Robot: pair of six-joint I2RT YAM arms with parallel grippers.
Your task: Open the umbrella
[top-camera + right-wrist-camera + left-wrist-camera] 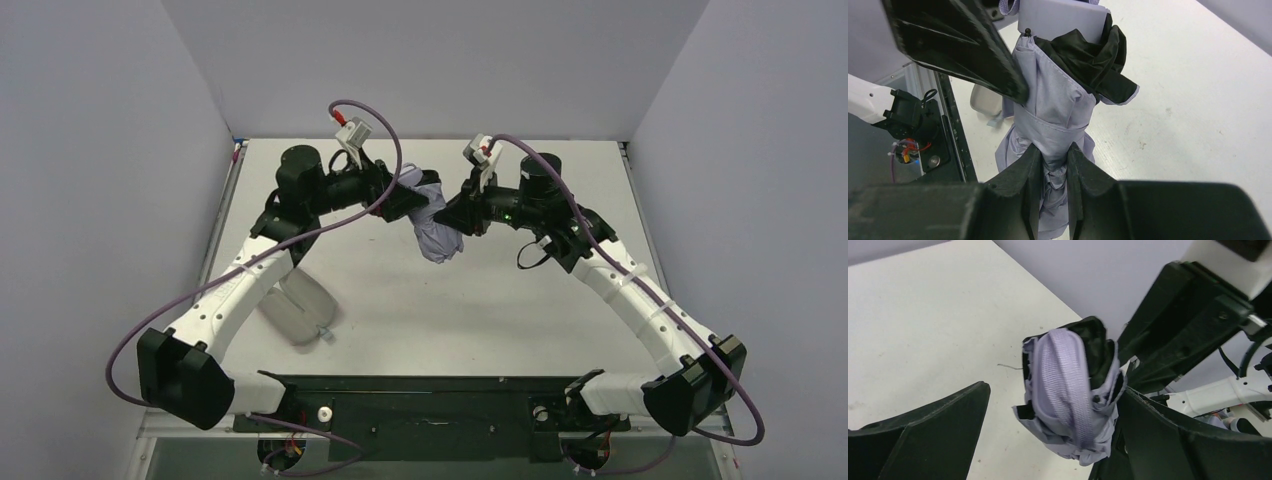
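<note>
- While the right gripper (1054,150) pinches the bunched fabric of the pale lavender folding umbrella with black lining (1058,110), the bundle hangs over the far middle of the white table (500,300).
- The left gripper (1055,392) stands spread round the handle end, one finger touching, the other apart.
- The umbrella's long axis runs across the line between the grippers; the left arm is nearer the handle.
- Shaft and ribs are buried in folds, and the handle is cut off.

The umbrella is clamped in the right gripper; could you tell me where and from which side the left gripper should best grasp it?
Probably the pale handle at the umbrella's free end, approached from the left arm's side: it looks rigid and stands clear of the loose fabric, while the right gripper pinches the folds. The left gripper straddles that end, open.
</note>
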